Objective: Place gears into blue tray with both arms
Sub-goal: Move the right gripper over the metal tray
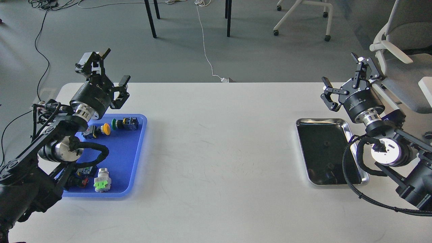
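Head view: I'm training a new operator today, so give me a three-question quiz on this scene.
1. True or false: both gears lie in the steel tray.
2. Which tray holds the push-button switches? A) blue tray B) steel tray
3. Fill in: the left gripper and the right gripper both stand ____ with nothing held.

Key: 1 false; 2 A; 3 open.
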{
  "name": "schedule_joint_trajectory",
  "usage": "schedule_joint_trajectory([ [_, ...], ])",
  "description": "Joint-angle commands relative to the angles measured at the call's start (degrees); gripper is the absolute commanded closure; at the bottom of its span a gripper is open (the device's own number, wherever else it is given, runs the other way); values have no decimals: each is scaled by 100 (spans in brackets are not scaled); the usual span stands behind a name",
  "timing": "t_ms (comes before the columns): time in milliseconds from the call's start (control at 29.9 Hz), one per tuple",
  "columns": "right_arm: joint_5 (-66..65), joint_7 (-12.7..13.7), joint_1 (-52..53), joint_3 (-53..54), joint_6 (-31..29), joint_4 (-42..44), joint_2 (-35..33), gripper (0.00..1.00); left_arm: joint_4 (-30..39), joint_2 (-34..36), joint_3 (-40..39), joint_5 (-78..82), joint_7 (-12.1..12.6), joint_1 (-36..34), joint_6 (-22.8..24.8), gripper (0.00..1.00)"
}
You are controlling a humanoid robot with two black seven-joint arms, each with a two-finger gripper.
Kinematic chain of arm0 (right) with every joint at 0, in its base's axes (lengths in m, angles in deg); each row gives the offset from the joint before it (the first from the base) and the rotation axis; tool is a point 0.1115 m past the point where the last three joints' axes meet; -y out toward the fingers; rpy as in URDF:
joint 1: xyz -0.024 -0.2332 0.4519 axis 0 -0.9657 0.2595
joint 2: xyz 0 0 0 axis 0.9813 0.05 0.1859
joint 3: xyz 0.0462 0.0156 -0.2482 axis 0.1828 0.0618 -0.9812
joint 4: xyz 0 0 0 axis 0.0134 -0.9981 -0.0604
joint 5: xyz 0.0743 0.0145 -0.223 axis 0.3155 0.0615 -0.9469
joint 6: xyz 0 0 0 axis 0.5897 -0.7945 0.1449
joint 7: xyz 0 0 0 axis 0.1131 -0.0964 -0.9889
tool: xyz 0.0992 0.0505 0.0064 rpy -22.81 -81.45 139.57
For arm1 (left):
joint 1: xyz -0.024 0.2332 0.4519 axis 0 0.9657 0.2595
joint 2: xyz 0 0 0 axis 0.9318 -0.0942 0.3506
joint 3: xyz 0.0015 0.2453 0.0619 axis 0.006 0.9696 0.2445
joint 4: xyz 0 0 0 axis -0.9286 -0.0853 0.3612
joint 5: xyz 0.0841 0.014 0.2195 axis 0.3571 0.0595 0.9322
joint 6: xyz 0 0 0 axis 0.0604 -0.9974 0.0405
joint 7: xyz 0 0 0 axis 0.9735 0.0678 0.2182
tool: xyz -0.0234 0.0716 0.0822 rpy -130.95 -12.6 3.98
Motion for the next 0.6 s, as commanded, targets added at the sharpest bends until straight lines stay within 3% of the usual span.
schedule_joint_trajectory([
  [0,0,0,0,10,-1,15,2,1,11,18,17,4,-8,4,22,2],
  [568,-9,0,316,-105,-27,235,-227,1,-33,431,43,-22,-70,-101,251,2],
])
